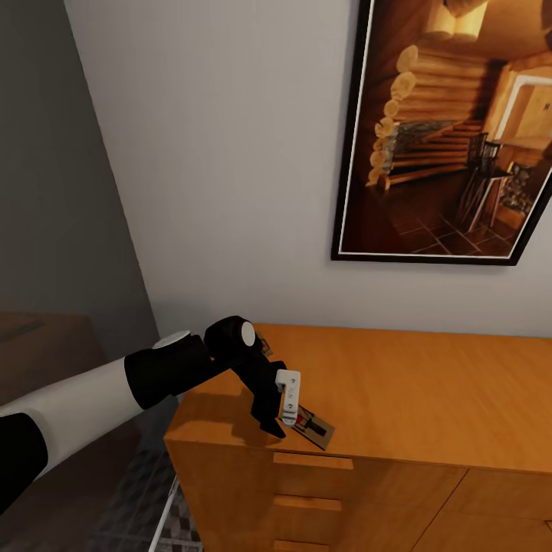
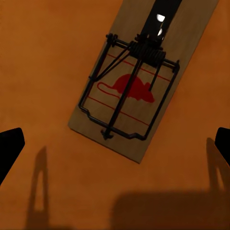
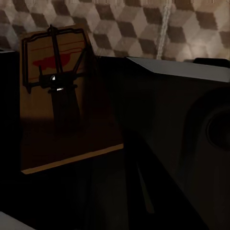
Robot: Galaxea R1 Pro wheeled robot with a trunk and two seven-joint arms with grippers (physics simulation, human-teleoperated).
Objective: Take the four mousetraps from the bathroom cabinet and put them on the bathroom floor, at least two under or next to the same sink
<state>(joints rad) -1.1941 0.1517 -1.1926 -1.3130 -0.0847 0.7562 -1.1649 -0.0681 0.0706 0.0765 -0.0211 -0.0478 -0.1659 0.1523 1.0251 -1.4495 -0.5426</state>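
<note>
While poised over a mousetrap (image 2: pixel 129 98) on the cabinet (image 1: pixel 429 383) top, near its front edge
Left gripper (image 1: pixel 277 418) hovering just above, fingers (image 2: pixel 8 148) spread wide apart, trap ahead and between them, long axis running slantwise across the gap; second mousetrap (image 3: pixel 55 96) upright before the right gripper (image 3: pixel 72 158), fingers' state impossible to tell, patterned bathroom floor (image 3: pixel 143 28) beyond; framed picture (image 1: pixel 452 130) on the wall, nothing blocking the descent
</note>
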